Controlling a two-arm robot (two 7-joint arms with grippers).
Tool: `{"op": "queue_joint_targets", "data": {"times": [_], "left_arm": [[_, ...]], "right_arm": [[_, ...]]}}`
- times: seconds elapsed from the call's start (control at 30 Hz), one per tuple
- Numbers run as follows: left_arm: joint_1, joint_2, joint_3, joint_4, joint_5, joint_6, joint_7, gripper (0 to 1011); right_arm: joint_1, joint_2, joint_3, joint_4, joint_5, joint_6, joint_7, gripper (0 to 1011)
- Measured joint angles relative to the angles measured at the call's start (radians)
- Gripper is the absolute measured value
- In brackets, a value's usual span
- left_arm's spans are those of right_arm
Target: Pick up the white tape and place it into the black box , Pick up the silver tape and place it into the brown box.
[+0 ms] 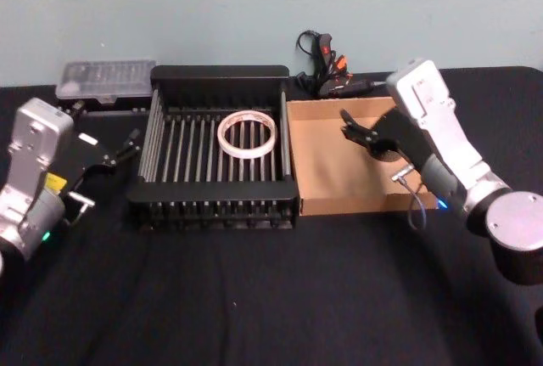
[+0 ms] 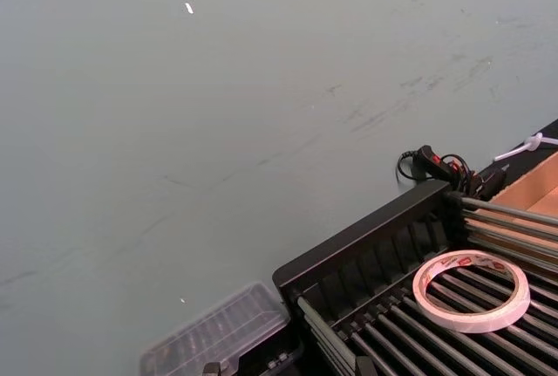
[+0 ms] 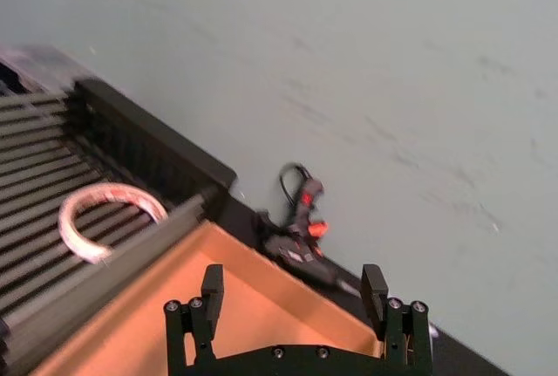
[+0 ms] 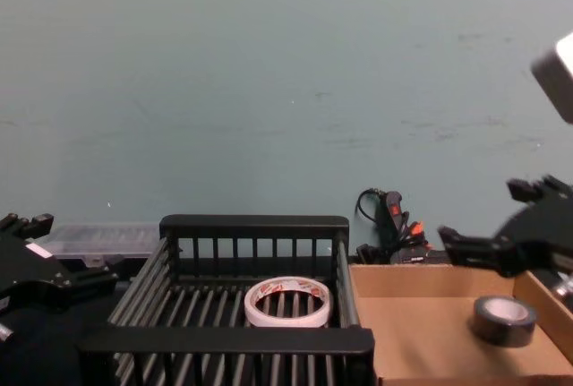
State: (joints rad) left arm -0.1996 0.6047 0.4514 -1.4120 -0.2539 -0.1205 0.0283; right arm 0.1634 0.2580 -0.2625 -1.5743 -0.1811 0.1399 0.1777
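Black cloth covers the table (image 1: pixel 280 298), and a pale blue-green wall rises behind it. Above the right part of the brown box (image 1: pixel 331 166) hangs the right gripper (image 1: pixel 358 131), its two fingers spread apart and holding nothing; in the right wrist view the same black fingers (image 3: pixel 212 287) stand wide open over the tan cardboard floor. Just below that gripper, in the chest view, the silver tape (image 4: pixel 504 319) lies flat on the floor of the brown box, near its right wall, with its hole facing up. Beside the brown box, touching its left wall, sits the black box (image 1: pixel 216 77). On its barred floor the white tape (image 1: pixel 247 133) lies flat, ring opening upward, toward the back right of the crate. Left of the black box, low over the cloth, is the left gripper (image 1: pixel 127 145), fingers parted and empty. Beside the black box's back left corner lies a clear plastic case (image 1: pixel 106 79), and behind the boxes a black-and-orange glue gun (image 1: pixel 327 64).
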Motion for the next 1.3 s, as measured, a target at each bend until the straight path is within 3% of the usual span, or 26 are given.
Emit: {"op": "queue_joint_targets", "data": {"times": [0.47, 1.3], "left_arm": [[0.0, 0.0, 0.0, 0.0, 0.0, 0.0, 0.0, 1001], [0.0, 0.0, 0.0, 0.0, 0.0, 0.0, 0.0, 1001]], "right_arm": [[-0.041, -0.006, 0.05, 0.05, -0.054, 0.038, -0.017, 1003], [-0.038, -0.019, 0.057, 0.077, -0.076, 0.045, -0.012, 1002]]}}
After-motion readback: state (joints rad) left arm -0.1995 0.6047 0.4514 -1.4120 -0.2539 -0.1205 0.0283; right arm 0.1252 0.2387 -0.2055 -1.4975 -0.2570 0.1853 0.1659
